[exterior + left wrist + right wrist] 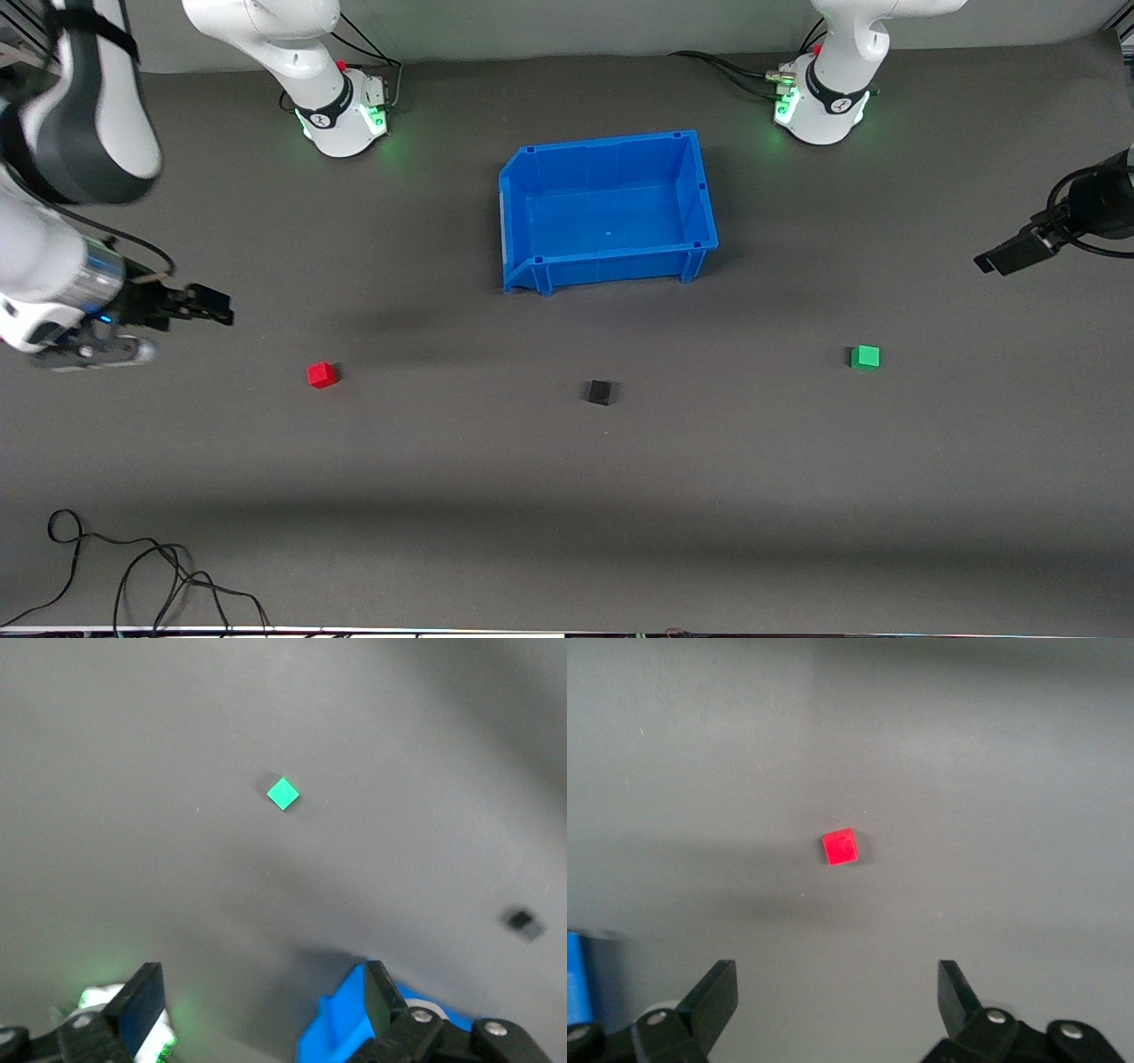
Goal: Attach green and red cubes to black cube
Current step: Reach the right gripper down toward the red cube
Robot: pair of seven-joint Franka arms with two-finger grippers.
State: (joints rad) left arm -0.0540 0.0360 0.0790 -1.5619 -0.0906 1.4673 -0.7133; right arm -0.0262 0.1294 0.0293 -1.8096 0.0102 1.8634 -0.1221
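The red cube [322, 375], the black cube [600, 392] and the green cube [865, 357] lie apart in a row on the grey mat, the black one in the middle. My right gripper [213, 307] hovers open and empty over the mat at the right arm's end, with the red cube [840, 847] ahead of its open jaws [837, 988]. My left gripper [999, 259] hovers open and empty over the mat at the left arm's end. Its wrist view shows the green cube [283, 794] and the black cube [522, 921] ahead of the gripper [264, 992].
A blue bin [700, 199] stands empty, farther from the front camera than the cubes, between the two arm bases. Its corner shows in the left wrist view [341, 1036]. Loose black cables [133, 567] lie at the near edge toward the right arm's end.
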